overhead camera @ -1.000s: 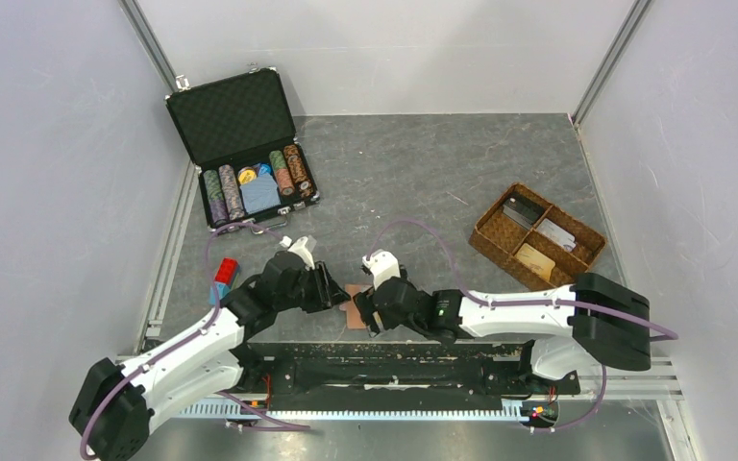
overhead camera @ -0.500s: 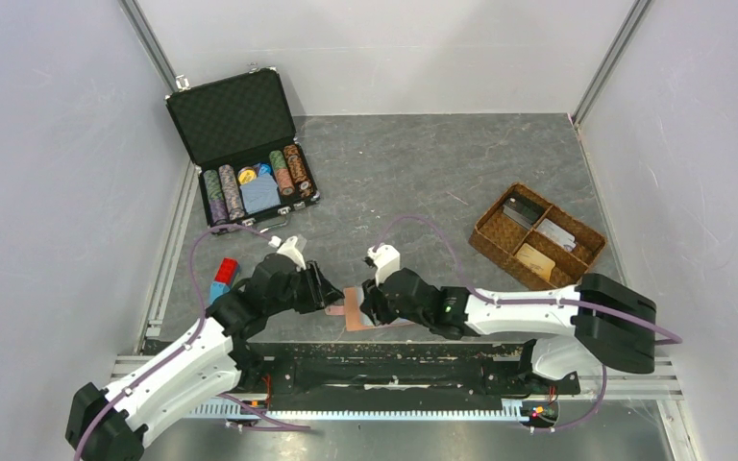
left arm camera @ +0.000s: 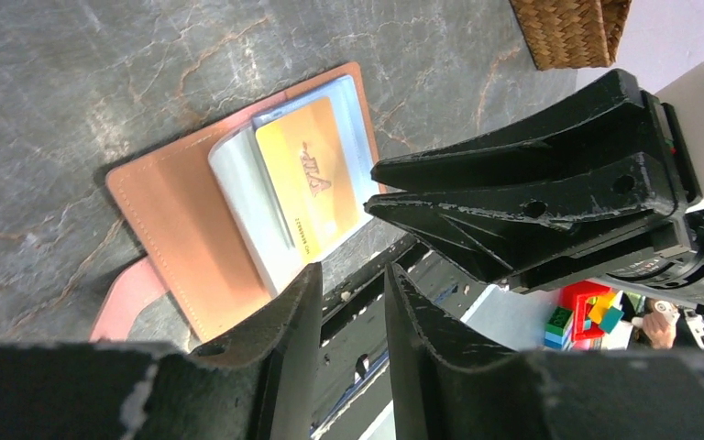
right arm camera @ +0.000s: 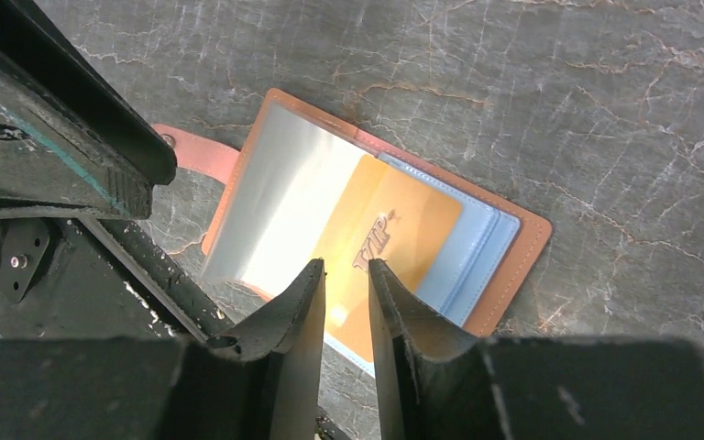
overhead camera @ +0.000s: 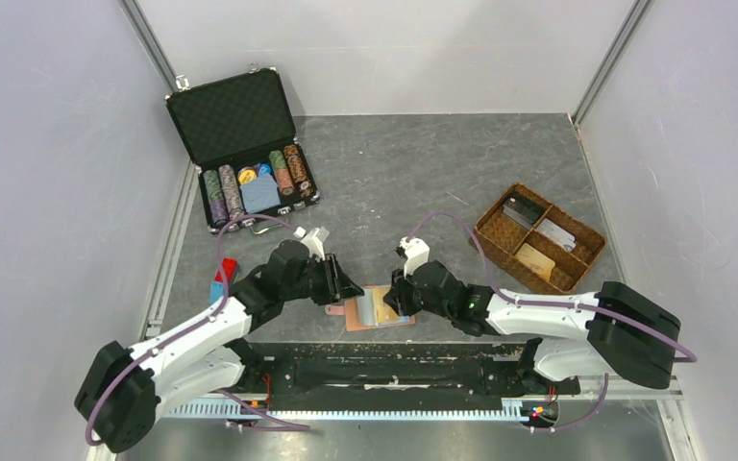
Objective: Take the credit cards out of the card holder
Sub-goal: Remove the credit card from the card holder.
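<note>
Card holder point(left arm camera: 192, 229) open, gold credit card point(right arm camera: 394, 238) sleeved; woven tray point(overhead camera: 480, 238) holds loose cards point(overhead camera: 555, 233). Left gripper point(left arm camera: 353, 275) slack, empty; right gripper point(right arm camera: 345, 268): grasp unclear.

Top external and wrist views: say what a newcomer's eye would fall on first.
The tan card holder lies open at the table's near edge, between the left hand and the right hand, a gold VIP card showing in its clear sleeve. At far left stands an open black chip case with striped poker chips; at right, a brown woven tray.
</note>
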Controlling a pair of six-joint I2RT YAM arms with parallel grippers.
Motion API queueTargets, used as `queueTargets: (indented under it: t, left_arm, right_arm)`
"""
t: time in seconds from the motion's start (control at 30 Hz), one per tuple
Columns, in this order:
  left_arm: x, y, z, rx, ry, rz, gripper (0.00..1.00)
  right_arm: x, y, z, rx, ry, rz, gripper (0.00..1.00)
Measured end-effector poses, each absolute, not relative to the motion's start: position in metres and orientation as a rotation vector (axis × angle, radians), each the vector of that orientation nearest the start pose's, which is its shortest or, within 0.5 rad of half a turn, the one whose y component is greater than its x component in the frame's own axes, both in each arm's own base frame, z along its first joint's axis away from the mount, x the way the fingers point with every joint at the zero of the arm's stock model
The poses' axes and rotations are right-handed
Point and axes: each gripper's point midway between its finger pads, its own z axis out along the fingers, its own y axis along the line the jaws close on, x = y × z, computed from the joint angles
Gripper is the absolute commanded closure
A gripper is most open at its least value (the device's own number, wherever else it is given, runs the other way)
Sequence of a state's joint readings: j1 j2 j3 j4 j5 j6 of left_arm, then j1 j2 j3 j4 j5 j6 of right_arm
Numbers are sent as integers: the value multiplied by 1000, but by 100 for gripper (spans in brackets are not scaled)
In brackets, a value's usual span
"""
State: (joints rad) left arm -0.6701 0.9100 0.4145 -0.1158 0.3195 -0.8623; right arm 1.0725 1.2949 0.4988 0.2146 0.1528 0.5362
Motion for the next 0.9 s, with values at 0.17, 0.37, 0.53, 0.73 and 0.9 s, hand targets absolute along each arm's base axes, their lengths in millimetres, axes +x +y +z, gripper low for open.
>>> queueTargets:
  t: [0.17,0.37,0.53,0.73,0.9]
  left_arm:
    - [170,-250,103,-29,2403,-1194,65]
    - [175,-258,84,-59,2423,-1211,66]
    - [170,-256,61,-73,2477,-1182,63]
    - [167,-256,45,-67,2483,-1171,61]
    - [164,-255,26,-64,2501,-1153,59]
  right_arm:
    - [178,300,61,-471,2207,773,76]
    - [182,296,51,-445,2230,789,77]
    - [177,290,37,-439,2265,783,78]
    - [173,288,28,-425,2287,793,79]
    - [172,288,26,-410,2285,802,80]
